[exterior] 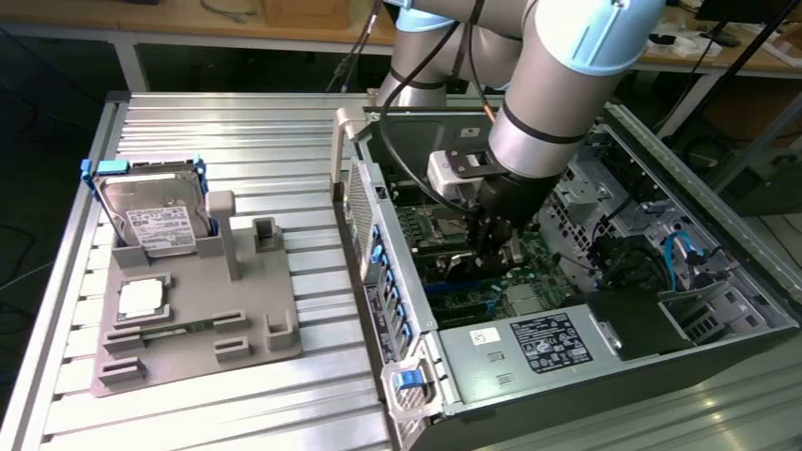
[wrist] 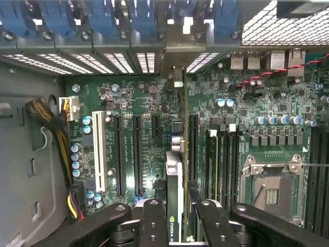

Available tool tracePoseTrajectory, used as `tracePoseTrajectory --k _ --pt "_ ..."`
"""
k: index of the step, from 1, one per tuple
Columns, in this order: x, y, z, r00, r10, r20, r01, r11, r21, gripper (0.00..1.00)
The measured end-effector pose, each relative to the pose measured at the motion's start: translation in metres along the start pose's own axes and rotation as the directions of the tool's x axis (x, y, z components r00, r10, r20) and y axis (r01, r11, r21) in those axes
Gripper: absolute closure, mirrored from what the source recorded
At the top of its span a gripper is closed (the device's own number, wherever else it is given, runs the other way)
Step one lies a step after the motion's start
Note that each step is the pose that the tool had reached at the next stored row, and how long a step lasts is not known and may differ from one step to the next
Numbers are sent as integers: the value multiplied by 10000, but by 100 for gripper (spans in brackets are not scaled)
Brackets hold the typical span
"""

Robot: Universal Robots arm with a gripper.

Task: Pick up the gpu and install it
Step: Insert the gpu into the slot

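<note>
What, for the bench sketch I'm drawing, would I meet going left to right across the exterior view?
Hard drive in its blue frame → small grey post on the parts holder → computer case wall with blue clips → hand gripping the gpu → blue cables.

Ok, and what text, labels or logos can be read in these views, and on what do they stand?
Nothing reads in full.
Graphics card: white logo mark, letters beside it cut off, unreadable.
Power supply label: print too small to read.
Hard drive label: too small to read.
Main board: white print too small to read.
</note>
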State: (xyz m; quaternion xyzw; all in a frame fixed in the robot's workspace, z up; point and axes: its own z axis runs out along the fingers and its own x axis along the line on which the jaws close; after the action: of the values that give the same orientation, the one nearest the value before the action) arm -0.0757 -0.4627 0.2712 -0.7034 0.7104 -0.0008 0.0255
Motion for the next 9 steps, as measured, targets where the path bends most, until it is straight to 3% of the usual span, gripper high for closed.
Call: tracePoseTrajectory --k 9 --pt "1 35 8 10000 3 0 -3 10000 0 73"
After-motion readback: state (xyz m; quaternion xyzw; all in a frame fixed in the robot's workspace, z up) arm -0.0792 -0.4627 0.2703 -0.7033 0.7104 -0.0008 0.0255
